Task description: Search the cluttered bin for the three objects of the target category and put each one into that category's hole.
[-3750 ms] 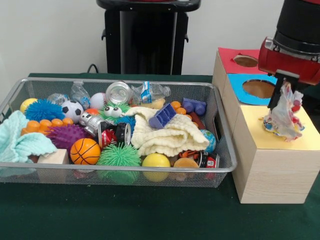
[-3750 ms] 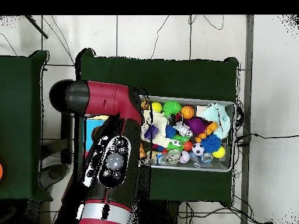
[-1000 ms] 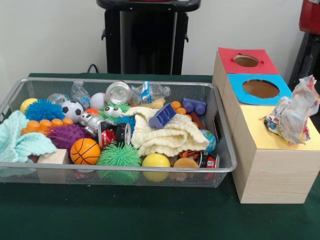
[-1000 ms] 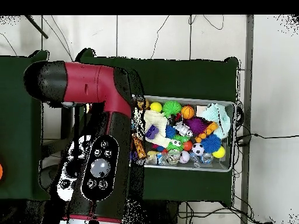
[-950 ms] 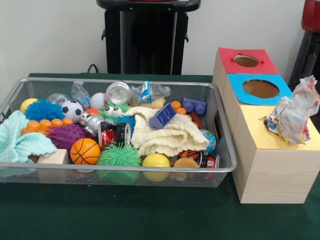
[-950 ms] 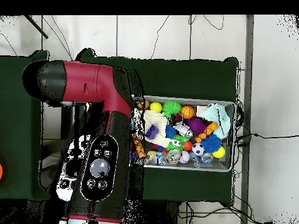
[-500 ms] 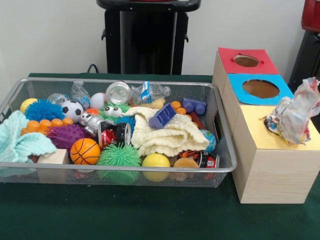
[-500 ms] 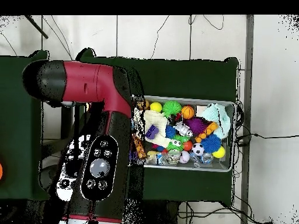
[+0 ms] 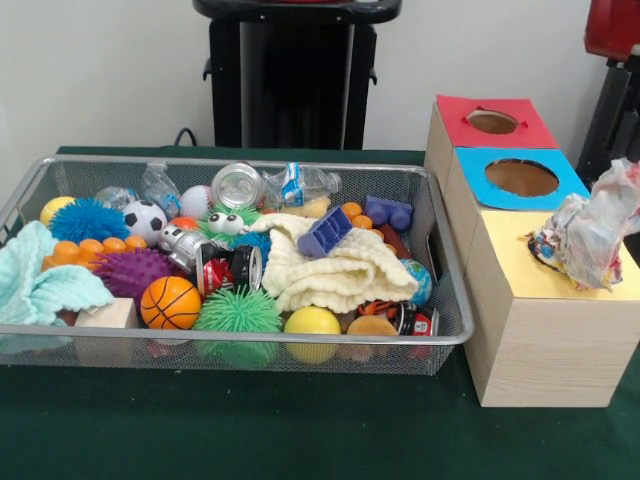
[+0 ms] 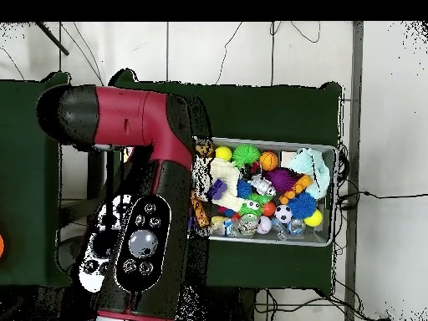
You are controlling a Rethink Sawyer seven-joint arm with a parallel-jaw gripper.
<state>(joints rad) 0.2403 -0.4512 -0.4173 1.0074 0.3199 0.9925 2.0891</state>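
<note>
A crumpled plastic wrapper (image 9: 590, 230) is held by the gripper over the yellow top (image 9: 525, 280) of the wooden sorting box, toward its right edge. No hole shows in the yellow section. Behind it are the blue section's hole (image 9: 521, 177) and the red section's hole (image 9: 492, 122), both uncovered. The wire bin (image 9: 230, 338) is full of balls, cloths, bottles and cans. Only a red and black piece of the arm (image 9: 612, 30) shows at the top right in the front view. In the overhead view the arm (image 10: 146, 221) covers the box, and the gripper is hidden.
The bin holds a basketball (image 9: 170, 302), a green spiky ball (image 9: 237, 312), a yellow ball (image 9: 312, 322), a cream cloth (image 9: 335, 268), a mint cloth (image 9: 40, 285), a blue block (image 9: 324, 231) and a clear bottle (image 9: 300, 184). A black stand (image 9: 295, 75) rises behind.
The gripper still holds the wrapper over the yellow top and has risen. The wrapper stays over the box. The arm has shifted slightly overhead.
</note>
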